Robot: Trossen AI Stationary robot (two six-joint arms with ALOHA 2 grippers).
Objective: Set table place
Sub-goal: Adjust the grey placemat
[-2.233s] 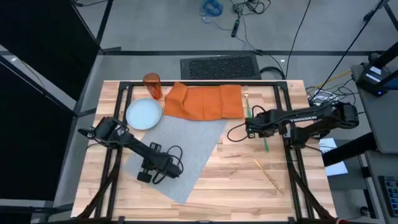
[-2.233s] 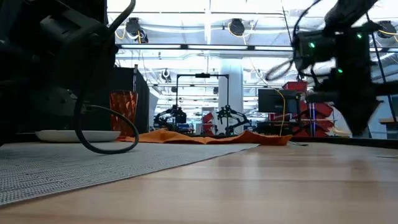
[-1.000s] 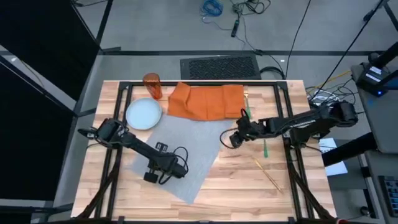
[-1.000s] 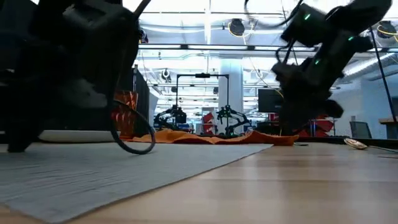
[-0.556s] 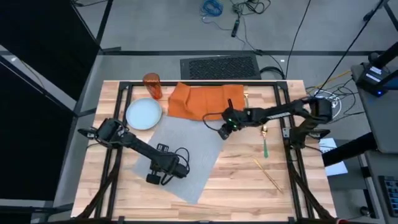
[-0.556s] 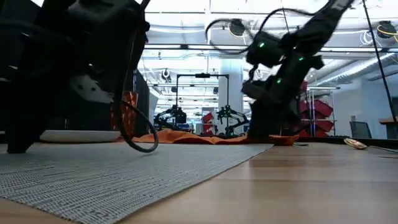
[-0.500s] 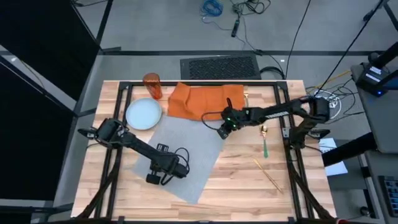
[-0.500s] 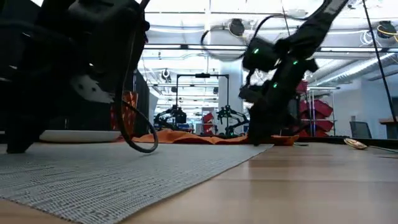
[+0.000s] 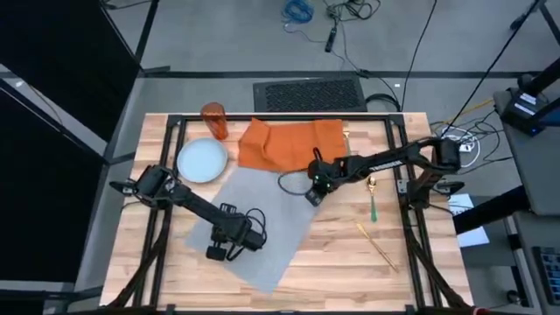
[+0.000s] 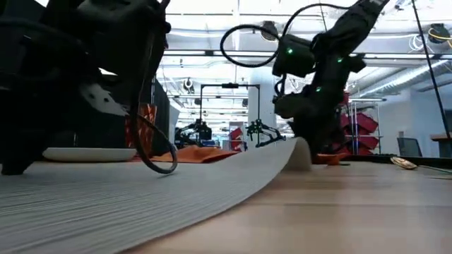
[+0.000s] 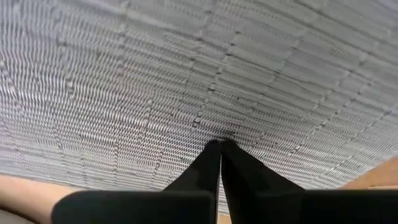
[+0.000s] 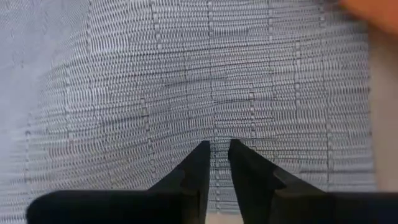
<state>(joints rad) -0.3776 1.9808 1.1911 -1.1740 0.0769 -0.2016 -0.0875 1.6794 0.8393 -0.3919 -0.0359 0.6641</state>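
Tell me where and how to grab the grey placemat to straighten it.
Grip the placemat at its edges, pinching the thin cloth from the side, as both grippers do: the right gripper at its raised far-right corner, the left gripper at the near-left edge. It lies skewed, so opposite holds probably suit turning it.

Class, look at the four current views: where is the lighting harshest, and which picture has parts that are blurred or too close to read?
Low view: bright ceiling lights in the room behind backlight both arms into near silhouettes, and the near placemat is soft. High view: evenly lit, table sharp. Left wrist view: the weave is crisp at the end effector, while the picture's lower edge blurs. Right wrist view: the orange napkin is an unfocused smear.
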